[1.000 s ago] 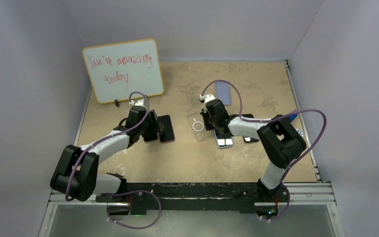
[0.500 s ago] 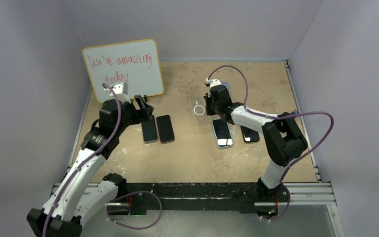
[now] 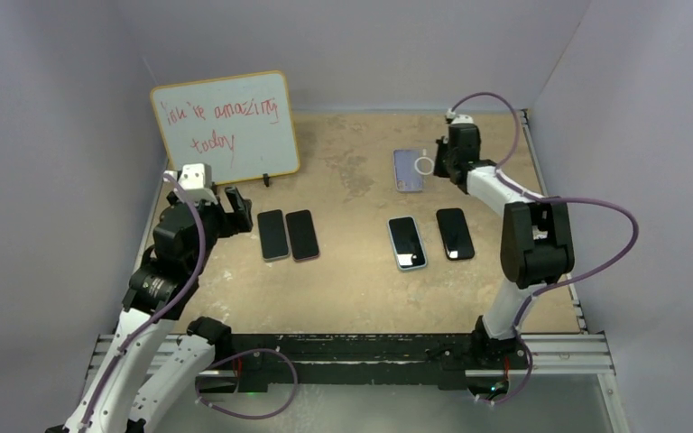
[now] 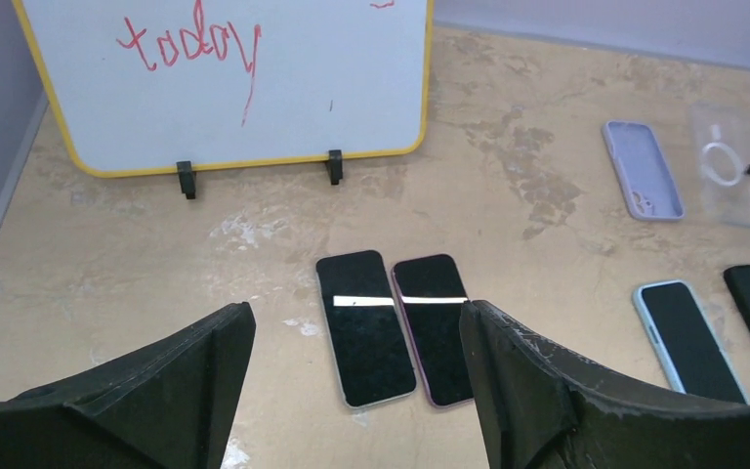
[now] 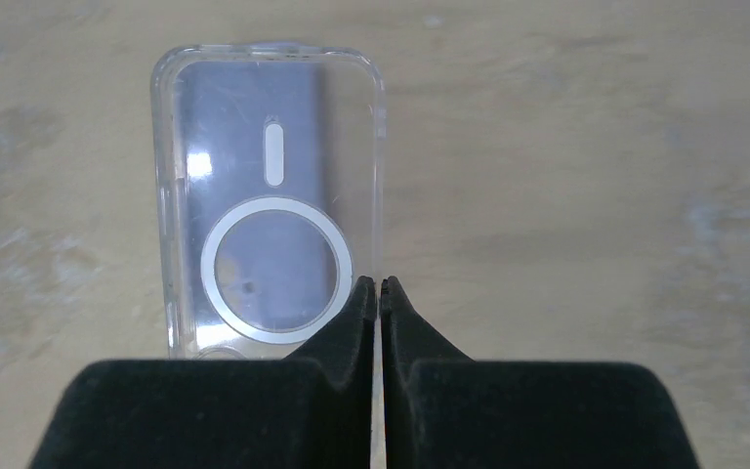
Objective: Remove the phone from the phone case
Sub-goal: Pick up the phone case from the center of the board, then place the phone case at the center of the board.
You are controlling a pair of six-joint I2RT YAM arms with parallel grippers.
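Right tool [image 5: 379, 285] is out at the far right of the counter [image 3: 352, 289], its two black fingers pressed tight together on the long edge of the clear case [image 5: 269, 147]. That case is empty, with a white ring [image 5: 275, 269] and a short white bar printed on its back. Through the plastic there's a lilac shape, and the overhead view has the clear case partly over the lilac case [image 4: 642, 168], which lies flat with its hollow side up.

Over to the left tool [image 4: 356, 313]: jaws spread wide, nothing between them, hanging above the counter on the near left side. Below it, two phones lie side by side, a narrow gap between them, screens up and dark: a pale-edged phone [image 4: 365, 327] and a pink-edged phone [image 4: 435, 327].

Right of centre, a phone in a light blue case [image 3: 407, 243] lies screen up, and just beside it is a plain black phone [image 3: 456, 234], the two slightly apart.

At the back left a yellow-framed whiteboard [image 3: 226, 126] stands on two black feet, with red handwriting: a scrawled first word that looks like "you're", then "amazing", and "today" on the line below
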